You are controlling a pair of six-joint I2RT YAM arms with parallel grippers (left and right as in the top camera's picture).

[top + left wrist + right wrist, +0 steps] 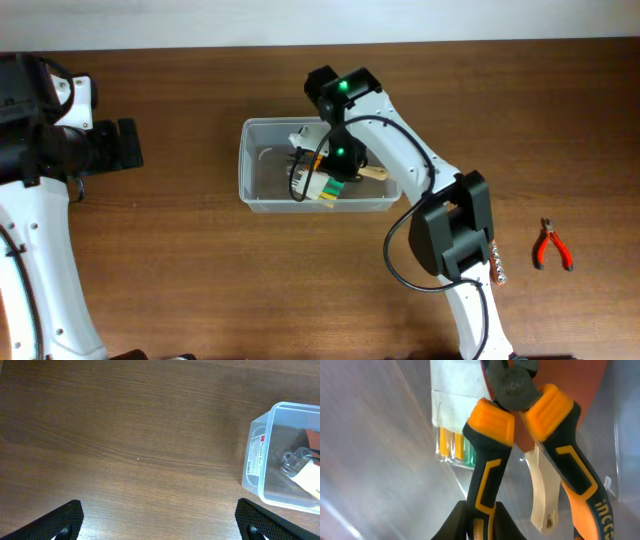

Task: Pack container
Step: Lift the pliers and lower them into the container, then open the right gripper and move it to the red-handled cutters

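The right end effector [480,522], clamped on one handle of the orange-and-black pliers [490,422], sits inside the clear rectangular plastic tub [245,165], where the free handle may swing and snag the small clear pack of yellow-green pieces [452,445] just ahead; the left end effector [160,520] gapes apart.

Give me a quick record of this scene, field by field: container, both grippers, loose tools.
container: clear tub, holding a pack of yellow-green pieces
right gripper: inside the container, shut on orange-black pliers
left gripper: open, over the table, apart from the container
outside container: red pliers on the table
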